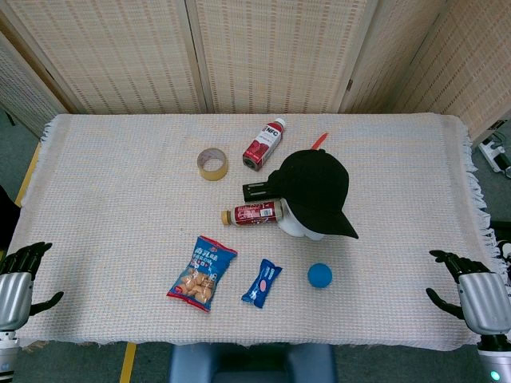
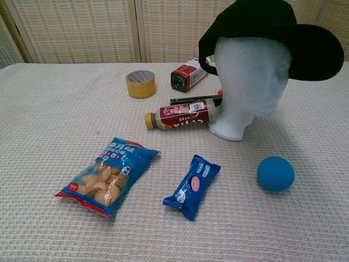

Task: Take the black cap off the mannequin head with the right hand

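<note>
The black cap (image 1: 315,187) sits on the white mannequin head (image 1: 302,225), right of the table's middle, brim toward the near right. In the chest view the cap (image 2: 272,30) covers the top of the mannequin head (image 2: 248,82), which stands upright and faces right. My right hand (image 1: 471,291) is at the table's near right edge, well away from the cap, fingers spread and holding nothing. My left hand (image 1: 20,279) is at the near left edge, also open. Neither hand shows in the chest view.
Lying against the mannequin's left are a brown-capped bottle (image 1: 254,214) and a black object (image 1: 259,190). A red bottle (image 1: 263,144) and a tape roll (image 1: 213,164) lie behind. A snack bag (image 1: 202,273), a blue packet (image 1: 262,282) and a blue ball (image 1: 319,275) lie in front.
</note>
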Controlling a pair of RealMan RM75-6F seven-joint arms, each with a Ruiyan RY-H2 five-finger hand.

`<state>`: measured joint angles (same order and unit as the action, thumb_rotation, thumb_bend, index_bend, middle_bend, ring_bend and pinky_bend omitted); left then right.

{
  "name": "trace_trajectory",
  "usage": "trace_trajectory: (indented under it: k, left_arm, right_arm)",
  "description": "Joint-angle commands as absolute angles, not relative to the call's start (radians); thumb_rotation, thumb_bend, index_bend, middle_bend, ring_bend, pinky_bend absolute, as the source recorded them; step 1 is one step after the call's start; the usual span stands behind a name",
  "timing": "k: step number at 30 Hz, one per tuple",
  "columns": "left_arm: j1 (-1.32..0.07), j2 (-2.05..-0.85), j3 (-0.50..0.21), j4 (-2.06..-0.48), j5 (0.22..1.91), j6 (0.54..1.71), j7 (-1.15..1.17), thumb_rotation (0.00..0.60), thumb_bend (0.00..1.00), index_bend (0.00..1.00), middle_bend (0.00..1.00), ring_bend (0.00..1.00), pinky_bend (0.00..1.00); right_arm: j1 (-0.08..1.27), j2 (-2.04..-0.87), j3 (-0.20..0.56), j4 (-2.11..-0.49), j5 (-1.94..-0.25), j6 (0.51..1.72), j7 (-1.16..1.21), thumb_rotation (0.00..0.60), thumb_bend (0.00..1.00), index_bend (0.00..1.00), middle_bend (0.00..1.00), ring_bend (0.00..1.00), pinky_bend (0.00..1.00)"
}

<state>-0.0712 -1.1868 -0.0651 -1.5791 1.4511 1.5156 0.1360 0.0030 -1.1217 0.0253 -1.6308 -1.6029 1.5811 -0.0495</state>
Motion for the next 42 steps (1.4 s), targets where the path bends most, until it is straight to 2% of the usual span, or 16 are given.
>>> trace_trajectory:
  k: [1,17,21,28,32,42]
  left_arm:
    - [-0.071,-1.189,-0.064,-1.576,1.45,1.514,0.136,0.6,0.08,0.2,0.19,0.17,0.22]
    - [-0.07,-1.179,-0.06,-1.595,1.468,1.522,0.134,0.6,0.08,0.2,0.18,0.17,0.22]
    - [-0.068,-1.172,-0.061,-1.602,1.469,1.526,0.135,0.6,0.08,0.2,0.18,0.17,0.22]
    - [-0.068,-1.162,-0.058,-1.611,1.478,1.528,0.133,0.6,0.08,0.2,0.18,0.17,0.22]
    - [-0.068,-1.157,-0.057,-1.615,1.484,1.53,0.13,0.6,0.08,0.2,0.18,0.17,0.22]
    - [-0.072,-1.15,-0.052,-1.619,1.498,1.526,0.125,0.6,0.08,0.21,0.18,0.17,0.22]
  right_arm:
    - [0.006,-1.117,0.023,-1.639,-1.599,1.573,-0.055,0.6,0.12,0.26,0.38,0.43,0.48]
    - [0.016,-1.106,-0.001,-1.644,-1.606,1.526,-0.039,0.6,0.12,0.23,0.38,0.45,0.5]
    - [0.023,-1.119,0.015,-1.641,-1.619,1.547,-0.044,0.6,0.13,0.22,0.38,0.51,0.58]
    - [0.072,-1.158,0.072,-1.687,-1.631,1.55,-0.112,0.6,0.13,0.2,0.38,0.75,0.85]
    - [0.124,-1.175,0.115,-1.753,-1.606,1.501,-0.15,0.6,0.12,0.19,0.38,0.81,0.89]
    - [0.25,-1.268,0.204,-1.867,-1.52,1.393,-0.25,0.6,0.13,0.21,0.38,0.83,0.91]
